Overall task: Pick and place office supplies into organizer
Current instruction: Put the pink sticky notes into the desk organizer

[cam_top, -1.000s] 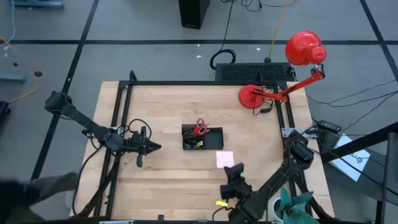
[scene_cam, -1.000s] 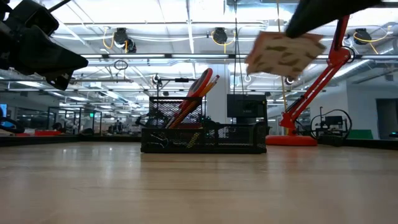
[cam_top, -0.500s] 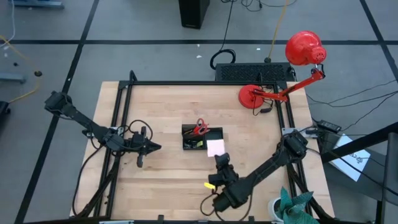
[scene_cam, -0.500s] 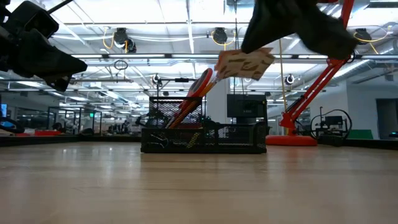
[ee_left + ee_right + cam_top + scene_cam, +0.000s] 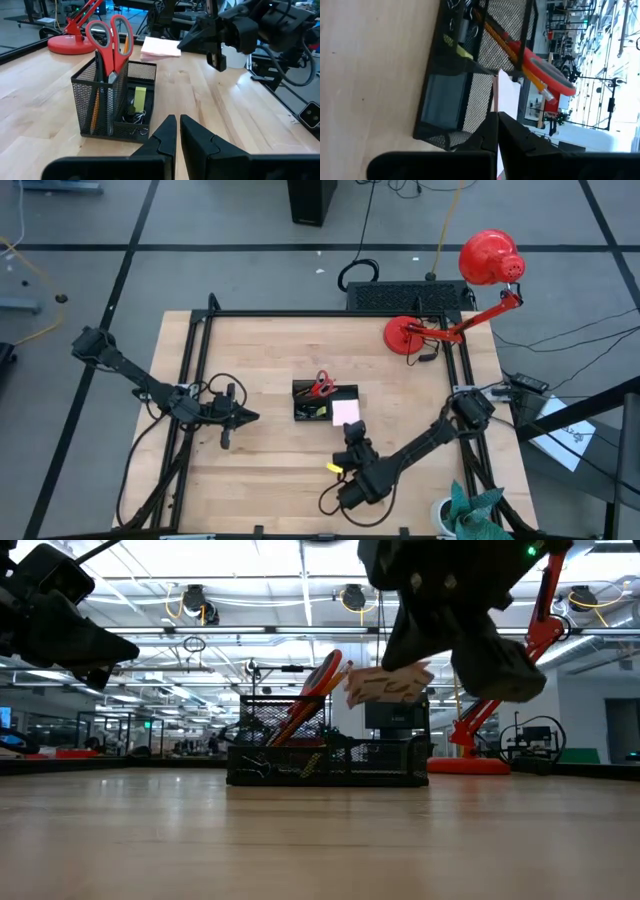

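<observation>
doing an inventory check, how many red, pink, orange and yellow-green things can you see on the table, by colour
red: 2, the scissors standing in the organizer and the desk lamp
pink: 1, the sticky-note pad held by the right gripper over the organizer
orange: 1 pencil visible
yellow-green: 1 piece
total: 5

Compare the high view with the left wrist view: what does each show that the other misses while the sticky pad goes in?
Only the high view shows the whole table and the left gripper waiting apart from the organizer. Only the left wrist view shows the mesh walls, the scissors upright in the tall cup, and the yellow-green piece lying in a low compartment. Both show the right gripper shut on the pink sticky-note pad held over the organizer's end, and the red lamp.
</observation>
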